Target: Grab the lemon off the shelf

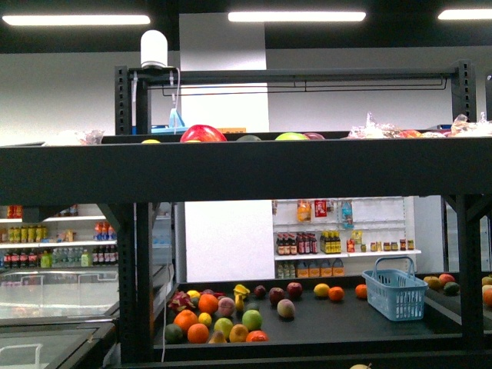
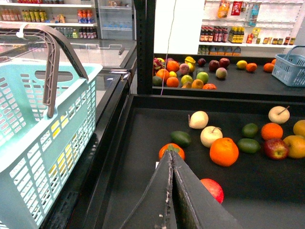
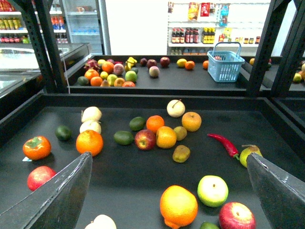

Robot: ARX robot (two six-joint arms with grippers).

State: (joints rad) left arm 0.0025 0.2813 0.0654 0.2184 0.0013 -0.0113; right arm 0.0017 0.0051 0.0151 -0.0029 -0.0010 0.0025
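The shelf (image 1: pixel 246 169) is a black rack whose rimmed tray (image 3: pixel 143 101) holds scattered fruit. In the right wrist view a yellow-orange fruit with a nub at one end (image 3: pixel 178 206), the most lemon-like one, lies close between my wide-open right gripper (image 3: pixel 169 157) fingers. I cannot tell for sure that it is the lemon. Beside it lie a green apple (image 3: pixel 213 190) and a red apple (image 3: pixel 237 215). My left gripper (image 2: pixel 170 155) is shut and empty above the same tray, near a persimmon (image 2: pixel 171 150) and a red apple (image 2: pixel 213 189). Neither gripper shows in the front view.
A pale teal basket (image 2: pixel 43 133) with a grey handle stands close beside the tray in the left wrist view. A red chilli (image 3: pixel 224 144), oranges, limes and apples lie on the tray. A farther tier holds more fruit and a blue basket (image 3: pixel 226 64). Rack posts (image 3: pixel 262 47) flank the tray.
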